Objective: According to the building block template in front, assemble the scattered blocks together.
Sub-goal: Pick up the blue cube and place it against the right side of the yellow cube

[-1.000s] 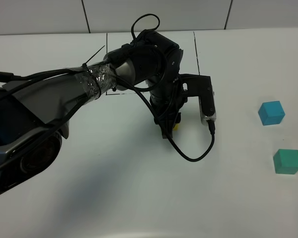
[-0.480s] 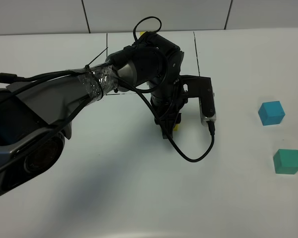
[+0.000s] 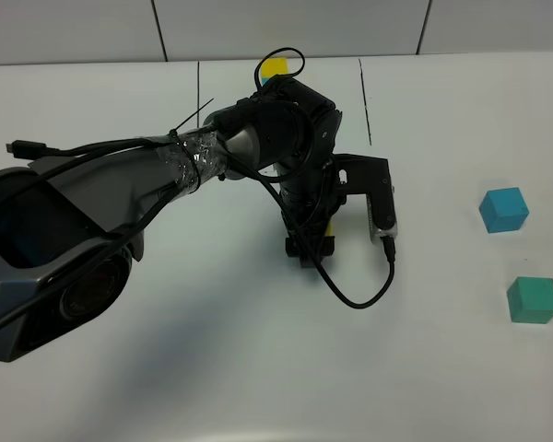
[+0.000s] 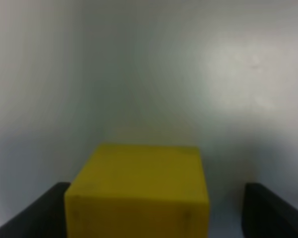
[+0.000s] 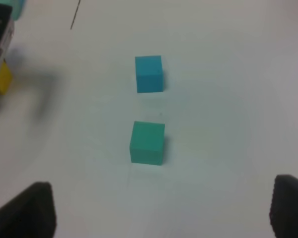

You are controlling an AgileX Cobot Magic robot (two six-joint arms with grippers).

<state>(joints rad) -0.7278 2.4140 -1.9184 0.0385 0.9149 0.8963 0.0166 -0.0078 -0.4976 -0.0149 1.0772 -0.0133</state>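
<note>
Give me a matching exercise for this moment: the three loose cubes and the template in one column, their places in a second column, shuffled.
Things
1. yellow cube
2. blue cube
3. teal-green cube
4. template bar

Places
A. right side of the table, the nearer of the two loose cubes there
B. far side, partly hidden behind the left arm
C. between the fingers of the left end effector
D. right side, the farther of the two loose cubes there

Pairs: 1-C, 2-D, 3-A, 4-B
</note>
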